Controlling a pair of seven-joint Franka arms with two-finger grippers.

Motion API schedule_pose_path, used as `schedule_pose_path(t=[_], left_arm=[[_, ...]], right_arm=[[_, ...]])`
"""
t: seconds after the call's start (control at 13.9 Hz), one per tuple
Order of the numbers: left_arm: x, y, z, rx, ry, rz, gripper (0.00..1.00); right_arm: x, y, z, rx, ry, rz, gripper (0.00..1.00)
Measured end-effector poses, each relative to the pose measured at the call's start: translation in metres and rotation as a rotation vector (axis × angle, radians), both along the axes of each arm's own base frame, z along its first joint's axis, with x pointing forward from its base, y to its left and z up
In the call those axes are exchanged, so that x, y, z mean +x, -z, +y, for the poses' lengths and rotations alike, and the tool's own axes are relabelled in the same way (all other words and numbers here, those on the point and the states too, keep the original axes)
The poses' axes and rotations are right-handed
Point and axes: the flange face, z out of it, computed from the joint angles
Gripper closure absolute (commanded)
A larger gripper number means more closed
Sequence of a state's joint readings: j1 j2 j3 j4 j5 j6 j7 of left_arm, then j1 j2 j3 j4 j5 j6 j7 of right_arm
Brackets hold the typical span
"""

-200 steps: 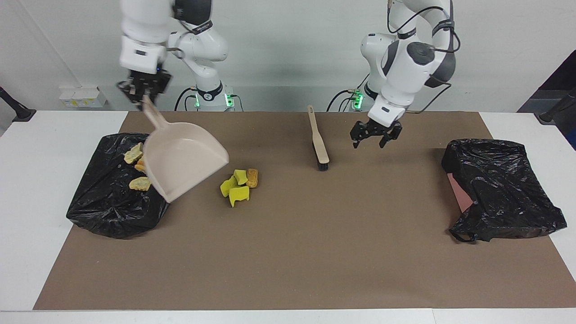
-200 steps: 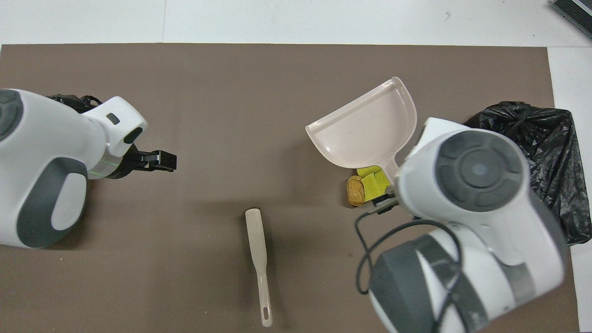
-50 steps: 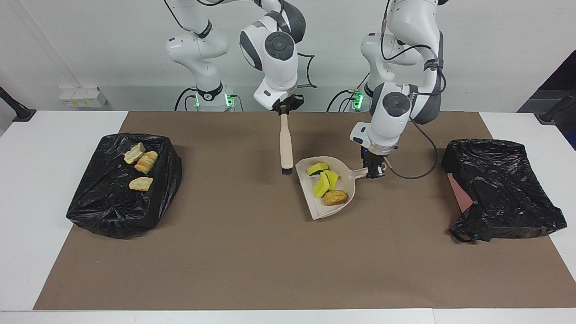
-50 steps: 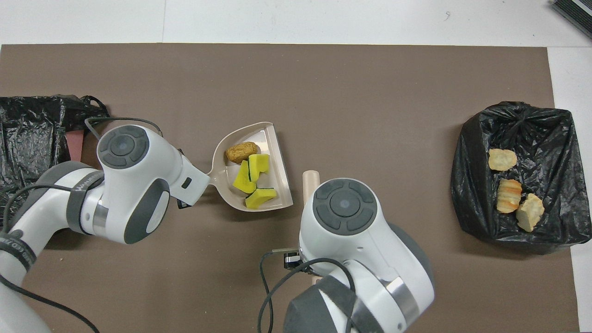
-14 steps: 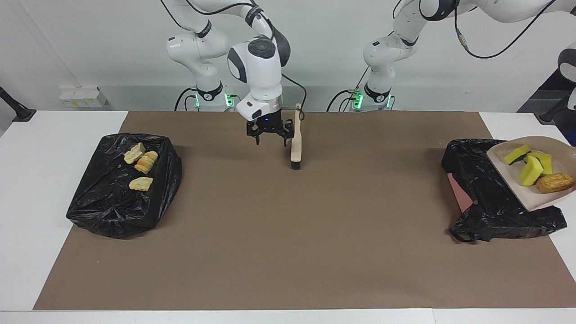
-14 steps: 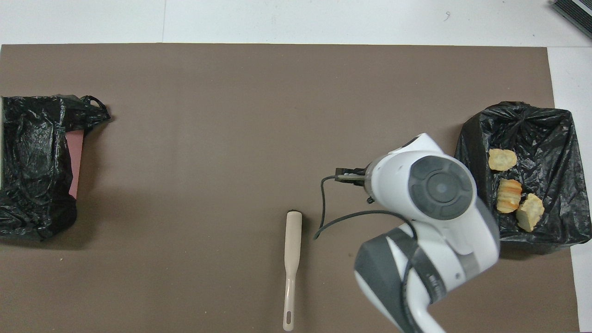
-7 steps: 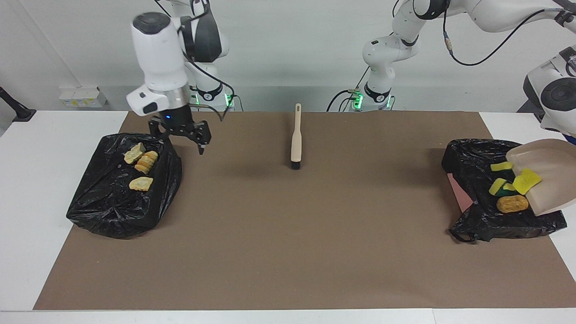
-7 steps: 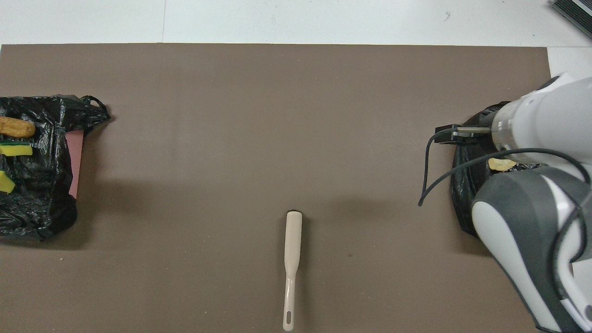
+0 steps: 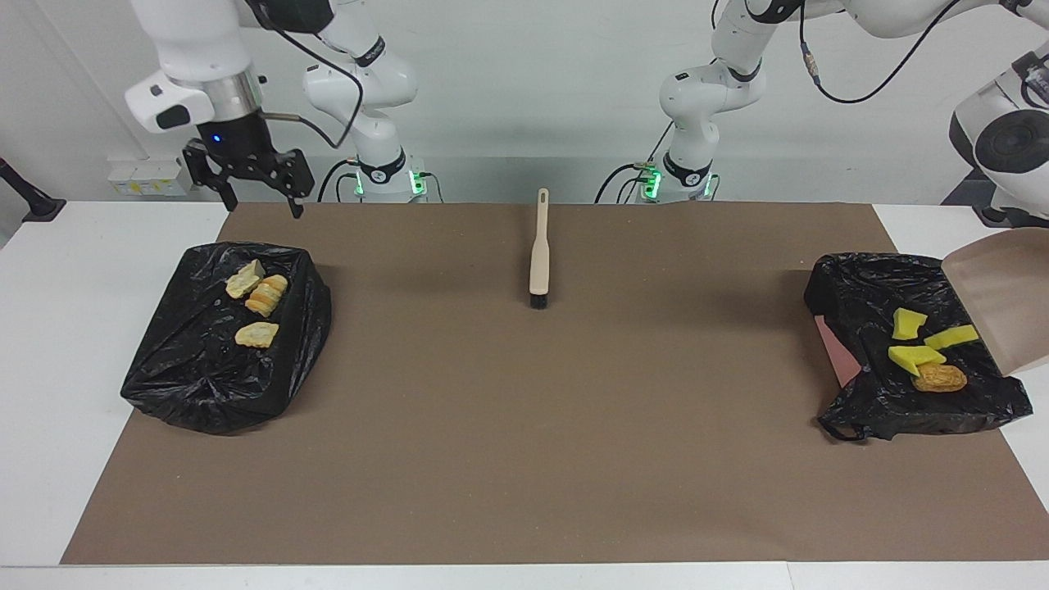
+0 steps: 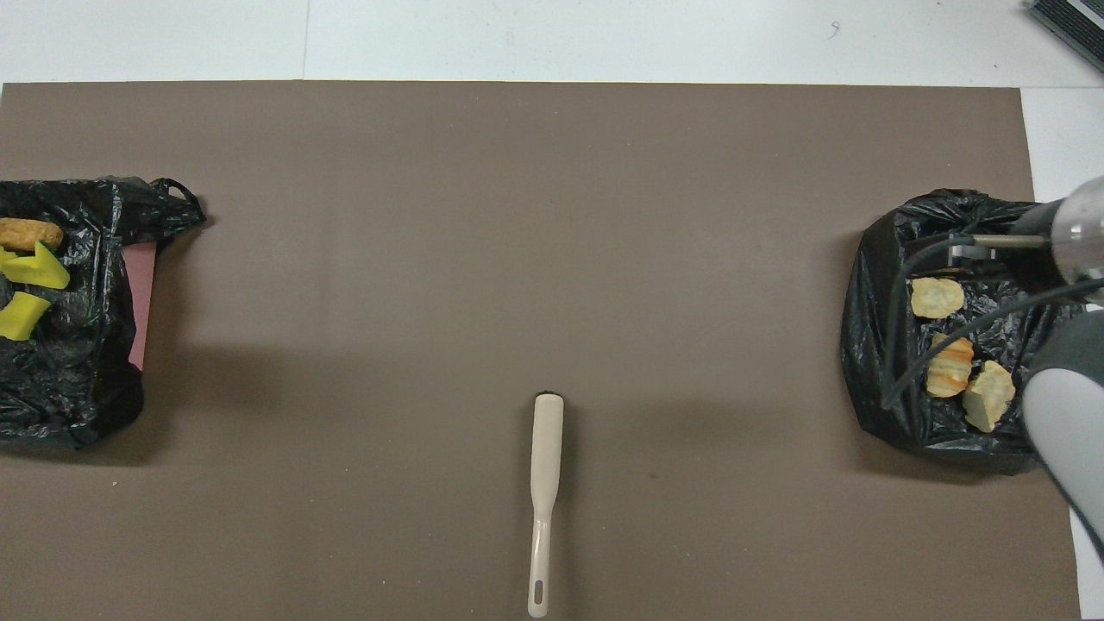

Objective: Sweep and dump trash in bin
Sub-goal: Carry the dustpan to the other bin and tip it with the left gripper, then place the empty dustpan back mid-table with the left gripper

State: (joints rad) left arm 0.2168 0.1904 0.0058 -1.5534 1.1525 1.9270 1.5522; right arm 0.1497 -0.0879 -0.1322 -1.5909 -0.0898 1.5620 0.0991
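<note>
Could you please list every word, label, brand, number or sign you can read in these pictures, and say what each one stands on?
None can be read.
The white boxes by the wall show small yellow marks, too small to read.
The brush, dustpan and black bin bags show no print.

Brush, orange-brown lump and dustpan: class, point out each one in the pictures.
brush [image 9: 538,262], facing view, on its handle.
orange-brown lump [image 9: 939,378], facing view, on its middle.
dustpan [image 9: 1001,303], facing view, on its tilted pan.
</note>
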Motion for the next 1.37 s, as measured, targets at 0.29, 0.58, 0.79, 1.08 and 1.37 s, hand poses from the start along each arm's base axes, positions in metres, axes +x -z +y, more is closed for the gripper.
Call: schedule_pose_path(t=[0.29, 0.58, 0.79, 1.08, 1.37], left_arm=[[-0.003, -0.013, -0.038, -0.079, 0.001, -0.024, 1.00], [-0.003, 0.000, -0.073, -0.265, -0.027, -0.023, 1.00], [-0.005, 0.011, -0.088, -0.410, -0.071, -0.036, 1.00], [-0.014, 0.023, -0.096, -0.588, -0.200, -0.113, 1.00], [-0.036, 0.052, -0.112, -0.755, -0.483, -0.242, 1.00]], right_arm=[[-0.015, -0.013, -0.012, 0.055, 0.019, 0.005, 0.00], [-0.013, -0.006, -0.017, 0.070, 0.013, 0.019, 0.00], [-0.013, -0.006, -0.017, 0.093, 0.011, 0.019, 0.00], [-0.013, -0.006, -0.013, 0.099, 0.005, 0.020, 0.00], [-0.016, 0.000, -0.012, 0.104, 0.006, 0.049, 0.00]])
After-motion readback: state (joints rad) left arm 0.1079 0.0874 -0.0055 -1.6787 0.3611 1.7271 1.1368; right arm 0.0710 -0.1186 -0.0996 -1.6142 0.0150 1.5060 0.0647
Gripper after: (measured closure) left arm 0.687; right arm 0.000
